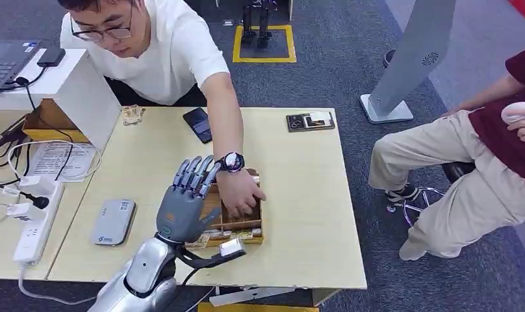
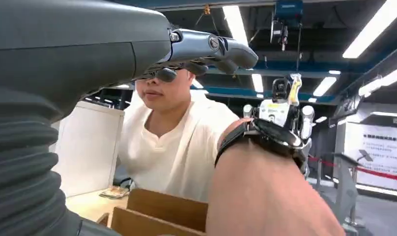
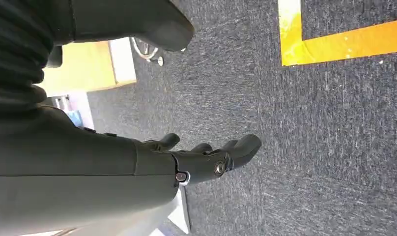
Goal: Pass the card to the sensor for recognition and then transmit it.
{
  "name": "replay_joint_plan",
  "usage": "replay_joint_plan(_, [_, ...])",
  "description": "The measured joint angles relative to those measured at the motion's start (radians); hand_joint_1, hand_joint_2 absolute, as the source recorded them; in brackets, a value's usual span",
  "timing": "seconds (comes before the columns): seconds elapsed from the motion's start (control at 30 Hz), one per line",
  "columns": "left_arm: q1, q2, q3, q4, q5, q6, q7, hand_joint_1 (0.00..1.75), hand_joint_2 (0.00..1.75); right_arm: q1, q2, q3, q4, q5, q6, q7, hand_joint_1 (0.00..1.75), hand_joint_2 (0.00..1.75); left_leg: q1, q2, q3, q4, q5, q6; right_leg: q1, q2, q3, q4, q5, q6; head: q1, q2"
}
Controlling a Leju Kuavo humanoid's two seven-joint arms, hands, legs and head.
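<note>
Grey carpet with a yellow floor square (image 1: 264,44) lies beyond a pale wood worktop (image 1: 305,195).

Cards: kept in a wooden box (image 1: 237,221) near the worktop's front edge, in compartments. Small cards (image 1: 237,234) show along the box's near row. Which one is the task's card I cannot tell.

Person's hand (image 1: 240,193): reaching into the box from the far side, palm down, a black watch (image 1: 231,162) on the wrist. The person, in a white shirt (image 1: 172,55), leans over the far edge of the worktop.

My left robot hand (image 1: 185,201): raised just beside the box on its left, fingers straight and spread, holding nothing. It stands close to the person's wrist; touching or not, I cannot tell. From my left wrist, the fingers (image 2: 211,49) stretch out above the person's forearm and the box wall (image 2: 162,209).

My right robot hand (image 3: 201,160): hanging over the carpet, fingers loosely curved, apart, nothing in them.

Sensor: a flat grey device (image 1: 114,222) lies on the worktop to the left of my left arm, apart from the box.

Further items on the worktop: a black phone (image 1: 198,124) behind the box, a dark tray (image 1: 310,121) near the far right corner, a small stack of cards (image 1: 132,114) at the far edge, a white power strip (image 1: 36,224) with cables at the left.

Second person: seated to the right, in beige trousers (image 1: 455,175), well apart from the worktop.
</note>
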Motion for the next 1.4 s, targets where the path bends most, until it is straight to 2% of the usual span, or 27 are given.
replay_joint_plan(0.27, [0.012,0.027,0.000,0.003,0.119,0.005,-0.084,0.00,1.75,0.000,-0.002,0.000,0.000,0.003,0.002,0.000,0.00,1.75,0.000,0.000,0.000,0.000,0.000,0.000,0.000,0.000,0.000,0.000,0.000,0.000,0.000,0.000])
replay_joint_plan(0.47, [0.036,0.037,0.000,0.002,0.226,0.040,-0.186,0.00,1.75,0.000,-0.006,0.000,0.000,0.008,0.001,0.000,0.00,1.75,0.000,0.000,0.000,0.000,0.000,0.000,0.000,0.000,0.000,0.000,0.000,0.000,0.000,0.000])
replay_joint_plan(0.9, [0.056,0.035,0.000,0.002,0.288,0.059,-0.235,0.00,1.75,0.000,-0.011,0.000,0.000,0.016,0.000,-0.003,0.00,1.75,0.000,0.000,0.000,0.000,0.000,0.000,0.000,0.000,0.000,0.000,0.000,0.000,0.000,0.000])
replay_joint_plan(1.4, [0.082,0.038,0.001,-0.024,0.443,0.063,-0.360,0.00,1.75,0.000,-0.014,0.000,0.000,0.020,0.000,-0.002,0.00,1.75,0.000,0.000,0.000,0.000,0.000,0.000,0.000,0.000,0.000,0.000,0.000,0.000,0.000,0.000])
